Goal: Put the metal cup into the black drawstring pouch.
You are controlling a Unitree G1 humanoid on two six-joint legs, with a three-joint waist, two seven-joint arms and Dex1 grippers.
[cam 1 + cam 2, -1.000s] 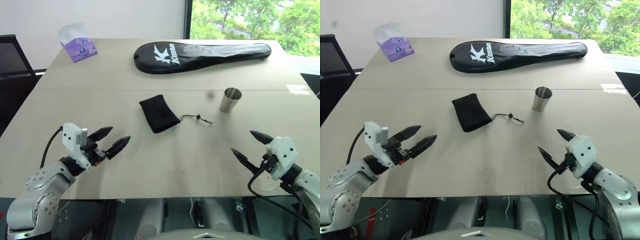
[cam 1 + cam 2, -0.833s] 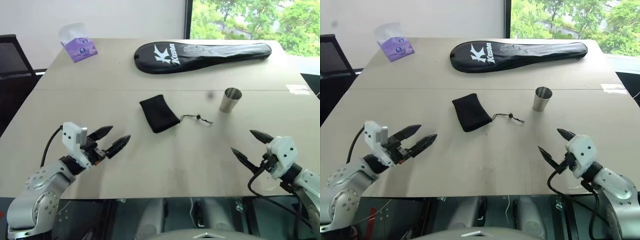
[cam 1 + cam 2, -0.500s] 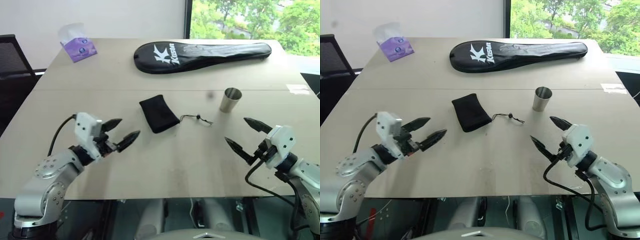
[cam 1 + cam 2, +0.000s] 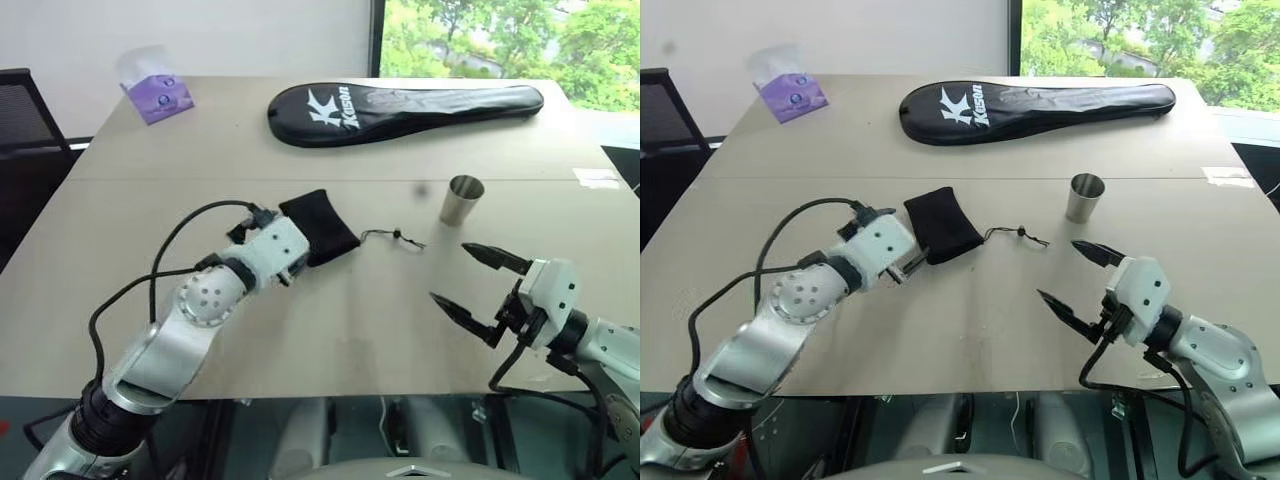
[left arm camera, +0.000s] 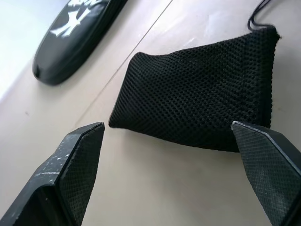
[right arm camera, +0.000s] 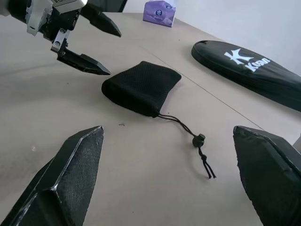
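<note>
Left gripper (image 6: 91, 44) reached toward frame centre, fingers spread wide beside soft mesh black drawstring pouch (image 4: 318, 226). Right gripper (image 4: 478, 292) lower right, fingers wide apart too. Shiny tapered metal cup (image 4: 461, 200) upright.

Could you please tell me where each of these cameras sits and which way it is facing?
Head views: look forward and down over the table, both arms showing.
Left wrist view: looks along the open left gripper at the black drawstring pouch.
Right wrist view: looks past the open right gripper at the pouch and the left gripper.
Shared: pouch and racket cover. The metal cup stands in the head views.
</note>
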